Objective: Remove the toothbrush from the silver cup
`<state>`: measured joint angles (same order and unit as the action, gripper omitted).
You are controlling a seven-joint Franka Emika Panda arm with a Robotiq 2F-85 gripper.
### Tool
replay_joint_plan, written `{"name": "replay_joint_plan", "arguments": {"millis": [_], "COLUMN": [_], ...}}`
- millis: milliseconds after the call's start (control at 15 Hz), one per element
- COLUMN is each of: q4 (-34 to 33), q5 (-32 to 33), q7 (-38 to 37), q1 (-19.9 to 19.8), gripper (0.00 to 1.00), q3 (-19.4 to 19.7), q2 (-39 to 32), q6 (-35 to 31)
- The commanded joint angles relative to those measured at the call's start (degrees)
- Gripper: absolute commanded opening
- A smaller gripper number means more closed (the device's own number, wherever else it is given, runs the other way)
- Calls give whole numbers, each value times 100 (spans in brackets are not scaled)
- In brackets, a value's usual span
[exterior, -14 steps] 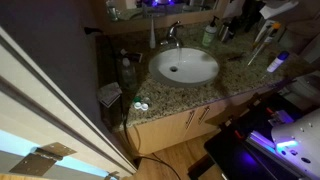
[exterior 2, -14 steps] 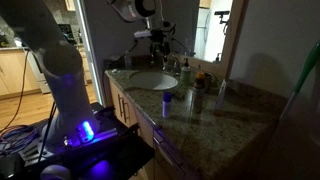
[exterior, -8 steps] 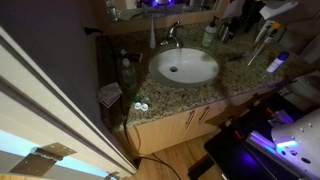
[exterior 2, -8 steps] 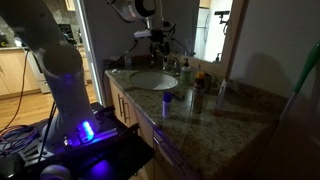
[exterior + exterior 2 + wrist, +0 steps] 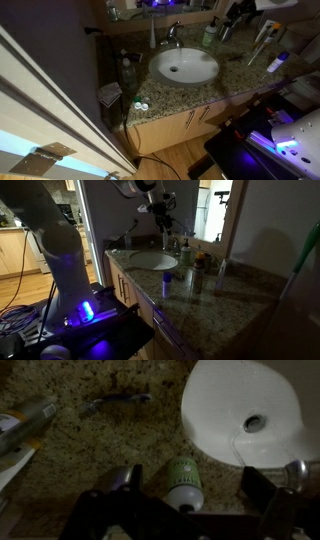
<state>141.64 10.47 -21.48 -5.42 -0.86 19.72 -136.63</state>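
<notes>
The silver cup [image 5: 224, 33] stands on the granite counter beside the sink, with a pale toothbrush [image 5: 263, 38] leaning out of it. In the other exterior view the cup [image 5: 222, 275] is hard to make out. In the wrist view a silvery cylinder [image 5: 28, 412] lies at the upper left edge. My gripper [image 5: 235, 17] hangs open and empty above the back of the counter, apart from the cup. It also shows in an exterior view [image 5: 165, 220]. In the wrist view its fingers [image 5: 185, 495] straddle a pale bottle with a green label [image 5: 183, 472] below.
The white sink [image 5: 184, 67] and its faucet [image 5: 172, 34] fill the counter's middle. The green-labelled bottle [image 5: 208, 34] stands behind the sink. A blue-topped item [image 5: 276, 62] sits near the counter's front edge. A dark slim object [image 5: 115, 400] lies on the granite. A wall mirror is behind.
My gripper has risen a little and turned. It now hangs over the green-labelled bottle. Nothing on the counter has moved.
</notes>
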Motion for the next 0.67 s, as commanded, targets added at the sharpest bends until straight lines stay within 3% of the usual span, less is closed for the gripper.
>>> {"name": "replay_joint_plan", "arguments": {"millis": [0,67,133,400,600], "q4": [-332,-495,-313,-474,-1043], "q5": [-50,-89,-75,-103,-83], "q7": [-293,-282,-177,-183,-38], "q1": [-447,-558,-441,-600,-741], "gripper": [100,100,100,100,100], "q3": [139,210,90,181,359], "q2": [838,1034,707,1161,505], "q6": [524,682,342,639,1192]}}
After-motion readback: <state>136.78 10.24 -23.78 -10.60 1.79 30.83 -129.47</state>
